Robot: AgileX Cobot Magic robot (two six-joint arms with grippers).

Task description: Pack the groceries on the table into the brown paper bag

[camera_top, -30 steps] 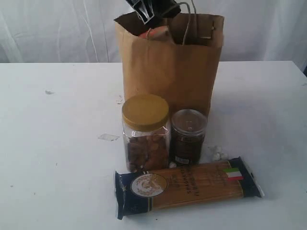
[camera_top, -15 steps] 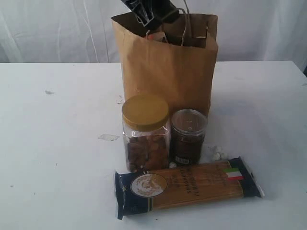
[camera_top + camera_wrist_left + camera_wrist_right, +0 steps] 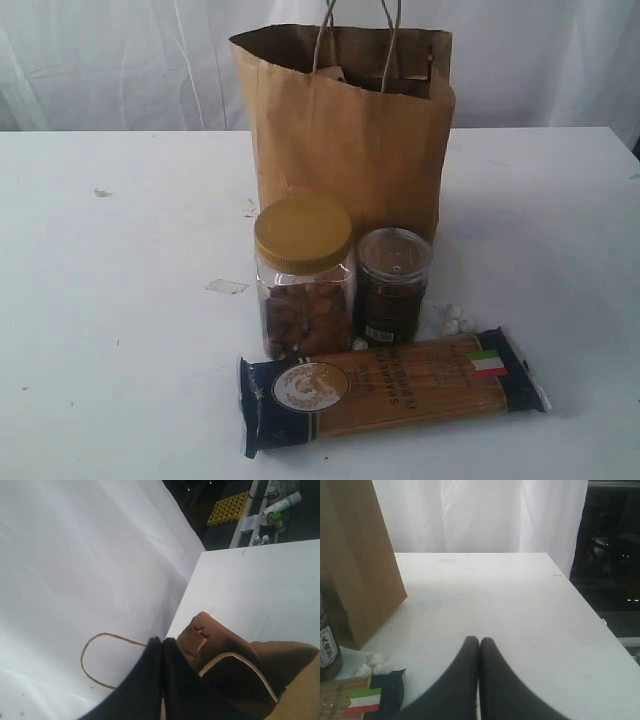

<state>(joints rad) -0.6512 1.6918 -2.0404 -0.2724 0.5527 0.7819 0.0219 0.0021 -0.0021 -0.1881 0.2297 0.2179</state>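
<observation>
L hand (image 3: 161, 641) pressed together, empty, above brown paper bag (image 3: 225, 640); R hand (image 3: 479, 641) likewise, over table (image 3: 495, 595).

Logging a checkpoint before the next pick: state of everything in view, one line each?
brown paper bag: upright, mouth open, handles up.
gold-lidded jar: upright on the table, lid on, not bagged.
dark jar: upright beside it, lid on, not bagged.
spaghetti pack: lying flat in front of both jars, not bagged.
left gripper: shut, empty, over the bag.
right gripper: shut, empty, over the table.
</observation>
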